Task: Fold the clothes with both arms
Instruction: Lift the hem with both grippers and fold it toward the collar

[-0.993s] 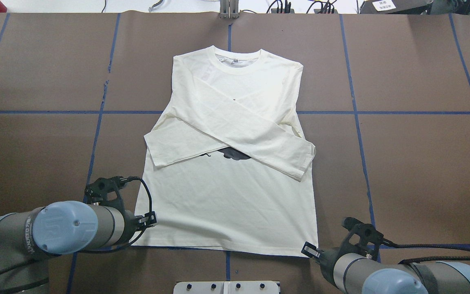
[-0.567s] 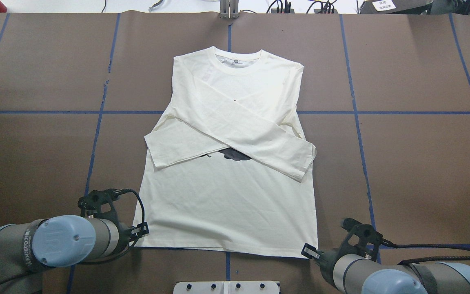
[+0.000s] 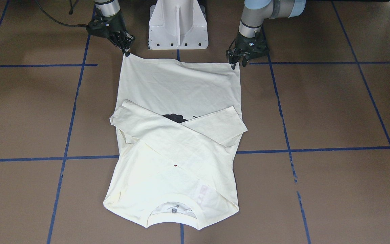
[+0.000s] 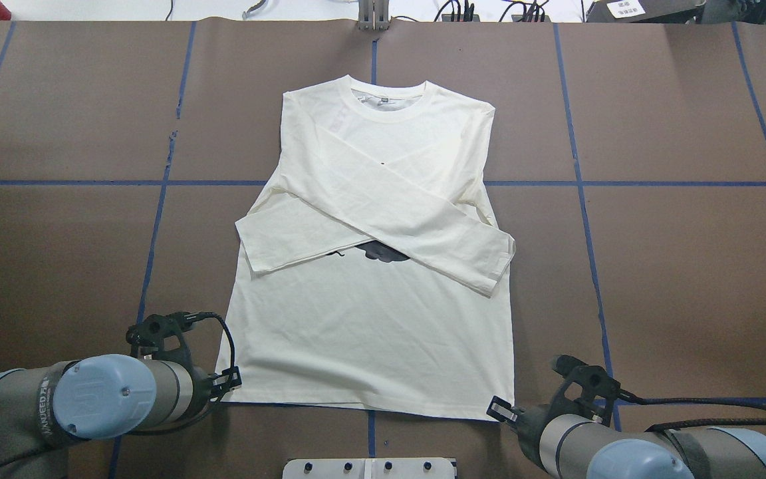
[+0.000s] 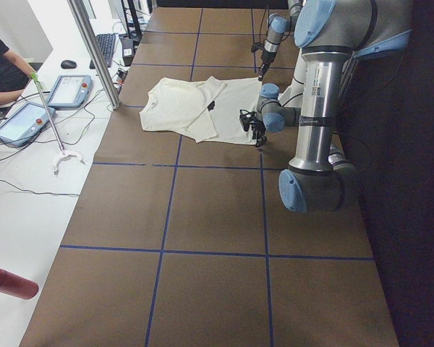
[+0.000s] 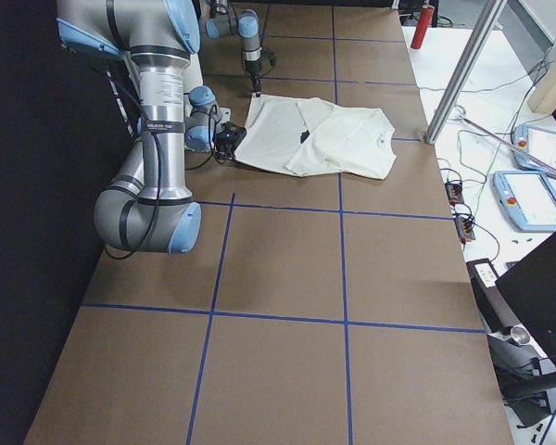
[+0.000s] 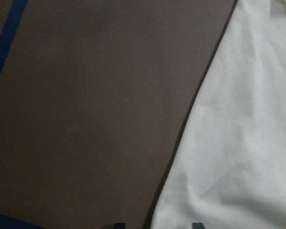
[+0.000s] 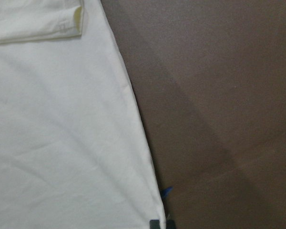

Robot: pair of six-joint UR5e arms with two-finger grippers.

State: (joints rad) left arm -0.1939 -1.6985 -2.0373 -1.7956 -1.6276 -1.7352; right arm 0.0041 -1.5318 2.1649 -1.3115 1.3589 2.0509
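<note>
T-shirt (image 4: pixel 370 346), cream-white, long-sleeved: flat at centre of brown table (image 4: pixel 675 279), sleeves crossed over chest, black print partly showing. Left gripper (image 4: pixel 230 384) fingers apart, straddling one hem corner; right gripper (image 4: pixel 499 409) pinched narrow on the other.

A cream-white T-shirt (image 4: pixel 370 346) lies flat at the middle of the brown surface (image 4: pixel 689 279), collar (image 4: pixel 389 110) toward 12 o'clock and hem toward 6 o'clock. Its two long sleeves are folded across the chest in an X, and a dark patch of print (image 4: pixel 383 251) peeks out just below where they cross. The left tool (image 4: pixel 230 382) sits at the hem corner at 7 o'clock, its tip touching the cloth edge. The right tool (image 4: pixel 499 409) sits at the hem corner at 5 o'clock, against that corner. Blue tape lines (image 4: pixel 582 183) divide the surface into squares. A white plate (image 4: pixel 370 468) shows at 6 o'clock.
</note>
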